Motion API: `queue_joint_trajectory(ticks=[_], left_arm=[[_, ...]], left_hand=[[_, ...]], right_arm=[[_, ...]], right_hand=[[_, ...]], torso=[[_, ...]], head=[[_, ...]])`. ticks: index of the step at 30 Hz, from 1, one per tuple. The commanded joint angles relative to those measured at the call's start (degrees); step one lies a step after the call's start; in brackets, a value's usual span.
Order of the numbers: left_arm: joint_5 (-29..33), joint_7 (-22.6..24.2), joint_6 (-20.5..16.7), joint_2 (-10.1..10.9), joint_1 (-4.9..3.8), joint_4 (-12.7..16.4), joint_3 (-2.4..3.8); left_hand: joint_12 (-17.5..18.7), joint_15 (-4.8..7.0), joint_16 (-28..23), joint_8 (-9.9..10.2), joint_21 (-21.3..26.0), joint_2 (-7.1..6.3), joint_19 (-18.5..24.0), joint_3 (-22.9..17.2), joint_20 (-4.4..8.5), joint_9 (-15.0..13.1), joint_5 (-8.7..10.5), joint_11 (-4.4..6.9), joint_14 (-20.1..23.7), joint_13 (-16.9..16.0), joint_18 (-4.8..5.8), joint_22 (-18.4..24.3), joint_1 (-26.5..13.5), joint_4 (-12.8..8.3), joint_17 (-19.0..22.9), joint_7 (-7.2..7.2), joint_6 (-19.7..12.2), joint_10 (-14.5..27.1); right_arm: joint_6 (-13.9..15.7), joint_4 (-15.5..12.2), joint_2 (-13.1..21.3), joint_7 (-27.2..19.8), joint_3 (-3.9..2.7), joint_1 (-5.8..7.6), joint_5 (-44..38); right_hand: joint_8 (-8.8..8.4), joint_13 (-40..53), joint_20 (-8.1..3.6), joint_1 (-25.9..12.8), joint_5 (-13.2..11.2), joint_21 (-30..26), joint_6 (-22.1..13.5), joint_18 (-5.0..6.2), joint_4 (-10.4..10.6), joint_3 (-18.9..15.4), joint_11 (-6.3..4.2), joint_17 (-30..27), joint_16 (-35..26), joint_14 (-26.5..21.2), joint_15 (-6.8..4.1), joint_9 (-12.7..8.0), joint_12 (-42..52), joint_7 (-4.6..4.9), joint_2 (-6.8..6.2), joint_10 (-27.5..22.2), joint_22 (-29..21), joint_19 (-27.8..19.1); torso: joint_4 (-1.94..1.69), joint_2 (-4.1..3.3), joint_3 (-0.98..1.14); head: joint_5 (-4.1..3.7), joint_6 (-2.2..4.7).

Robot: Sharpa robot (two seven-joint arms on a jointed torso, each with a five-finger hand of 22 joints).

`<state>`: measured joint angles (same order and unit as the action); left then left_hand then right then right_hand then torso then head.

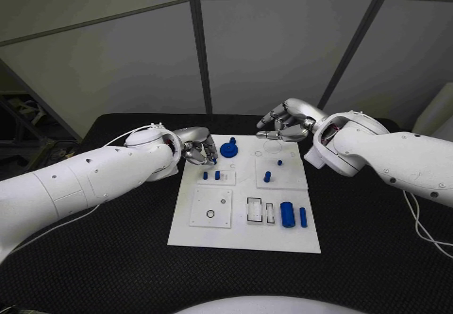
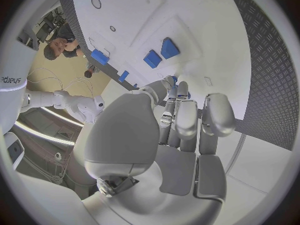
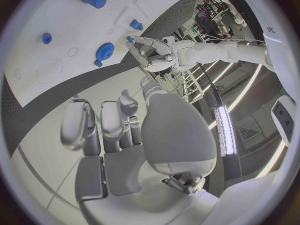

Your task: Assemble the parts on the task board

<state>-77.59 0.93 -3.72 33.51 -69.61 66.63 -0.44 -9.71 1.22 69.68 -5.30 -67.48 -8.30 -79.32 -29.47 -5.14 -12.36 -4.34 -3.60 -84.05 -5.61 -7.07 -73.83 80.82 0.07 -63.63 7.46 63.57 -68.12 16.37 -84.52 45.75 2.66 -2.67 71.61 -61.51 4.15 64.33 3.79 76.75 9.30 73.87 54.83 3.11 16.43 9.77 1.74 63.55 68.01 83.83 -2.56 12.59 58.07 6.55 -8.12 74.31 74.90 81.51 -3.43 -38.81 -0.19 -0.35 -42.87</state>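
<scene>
Behind your worktop (image 1: 113,275), a black textured surface, stands a wall of pale grey panels (image 1: 273,52) divided by dark upright posts (image 1: 201,55) and one slanted dark rail (image 1: 85,25) at the upper left. To the far left you see a dim recess with dark clutter (image 1: 23,114) that cannot be identified. In the right wrist view you find long bright strip lights (image 3: 225,130) glowing beside shelving or racks.
</scene>
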Motion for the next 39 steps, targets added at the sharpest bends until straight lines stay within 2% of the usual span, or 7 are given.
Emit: queue_joint_trajectory(ticks=[1, 15, 23, 34, 37, 39], left_arm=[[0.2, -0.3, 0.9, -0.1, -0.04, 0.1, 0.07], [-1.5, -2.5, 2.7, -1.1, 0.12, -1.4, 0.07], [-1.8, -3.1, 3.2, -1.2, 0.21, -1.9, 0.06], [-1.8, -2.8, 3.7, -1.6, 0.25, -1.9, 0.05], [-1.8, -3.1, 3.8, -1.5, 0.26, -1.9, 0.05], [-1.8, -3.3, 3.7, -1.4, 0.26, -1.9, 0.05]], left_hand=[[0.1, -0.17, -0.2, 0.1, 0.0, 0.18, -0.2, 0.1, 0.11, -0.1, -0.06, -0.11, -1.1, 0.1, 1.62, 0.1, -0.5, -0.2, 0.1, 0.03, 0.4, -0.2], [0.1, -0.19, -0.2, 0.3, 0.1, 0.12, -0.1, 0.1, 0.09, 0.1, 0.59, -0.14, -1.1, 0.3, 1.6, 0.1, -0.7, -0.3, 0.2, 0.06, 0.4, -0.2], [0.1, -0.19, -0.2, 0.4, 0.1, 0.16, -0.1, 0.1, 0.08, 0.1, 0.62, -0.12, -1.1, 0.3, 1.59, 0.1, -0.7, -0.4, 0.2, 0.03, 0.4, -0.2], [0.2, -0.25, -0.3, 0.6, 0.3, -0.04, 0.0, 0.2, 0.06, 0.3, 0.93, -0.19, -1.0, 0.5, 1.55, 0.2, -0.9, -0.4, 0.5, 0.13, 0.3, -0.1], [0.5, -0.4, -0.5, 1.4, 0.5, -0.51, 0.1, 0.2, -0.04, 0.9, 1.07, -0.46, -1.0, 0.8, 1.54, 0.2, -1.2, -0.5, 0.8, 0.5, -0.9, 0.2], [0.7, -0.65, -0.8, 1.9, 0.8, -1.36, 0.3, 0.0, -0.21, 2.4, 1.14, -0.62, -0.8, 1.2, 1.46, 0.4, -1.5, -0.6, 1.5, 0.76, -5.2, 0.5]], right_arm=[[0.3, -0.1, -0.1, -0.4, -0.03, 0.1, -0.2], [0.3, -0.3, 0.1, -0.4, -0.03, 0.1, -0.2], [0.4, -0.4, 0.2, -0.3, -0.03, 0.1, -0.2], [0.3, -0.4, 0.1, -0.3, -0.03, 0.1, -0.2], [0.3, -0.4, 0.2, -0.3, -0.03, 0.1, -0.2], [0.3, -0.3, 0.2, -0.2, -0.03, 0.1, -0.2]], right_hand=[[-0.35, 0.0, -0.09, -0.2, 0.2, -0.1, 0.4, 0.83, 0.0, 0.2, -0.05, 0.1, -0.2, 0.6, -0.05, 0.1, 0.2, -0.05, 0.48, 0.0, 0.4, 0.5], [-0.35, 0.0, -0.09, -0.2, 0.2, -0.1, 0.4, 0.83, 0.0, 0.2, -0.05, 0.1, -0.2, 0.6, -0.05, 0.1, 0.2, -0.05, 0.48, 0.0, 0.4, 0.5], [-0.35, 0.0, -0.09, -0.2, 0.2, -0.1, 0.4, 0.83, 0.0, 0.2, -0.05, 0.1, -0.2, 0.6, -0.05, 0.1, 0.2, -0.05, 0.48, 0.0, 0.4, 0.5], [-0.36, 0.0, -0.09, -0.3, 0.2, -0.3, 0.3, 0.86, 0.0, 0.2, -0.04, 0.0, -0.3, 0.5, -0.05, 0.1, 0.1, -0.05, 0.47, -0.1, 0.3, 0.4], [-0.37, -0.1, -0.09, -0.3, 0.2, -0.3, 0.3, 0.88, 0.0, 0.2, -0.04, -0.1, -0.4, 0.5, -0.05, 0.1, 0.0, -0.05, 0.47, -0.1, 0.2, 0.4], [-0.37, -0.3, -0.09, -0.3, 0.2, -0.5, 0.3, 0.93, 0.0, 0.2, -0.04, -0.2, -0.5, 0.5, -0.05, 0.1, -0.2, -0.05, 0.46, -0.2, 0.0, 0.3]], torso=[[-0.02, 0.0, 0.0], [0.07, 0.01, 0.03], [-0.08, 0.03, 0.02], [-0.04, 0.04, 0.01], [-0.05, 0.04, -0.01], [-0.07, 0.05, 0.01]], head=[[-0.06, 0.02], [-0.13, -0.22], [-0.28, -0.19], [-0.17, -0.21], [-0.2, -0.2], [-0.2, -0.17]])
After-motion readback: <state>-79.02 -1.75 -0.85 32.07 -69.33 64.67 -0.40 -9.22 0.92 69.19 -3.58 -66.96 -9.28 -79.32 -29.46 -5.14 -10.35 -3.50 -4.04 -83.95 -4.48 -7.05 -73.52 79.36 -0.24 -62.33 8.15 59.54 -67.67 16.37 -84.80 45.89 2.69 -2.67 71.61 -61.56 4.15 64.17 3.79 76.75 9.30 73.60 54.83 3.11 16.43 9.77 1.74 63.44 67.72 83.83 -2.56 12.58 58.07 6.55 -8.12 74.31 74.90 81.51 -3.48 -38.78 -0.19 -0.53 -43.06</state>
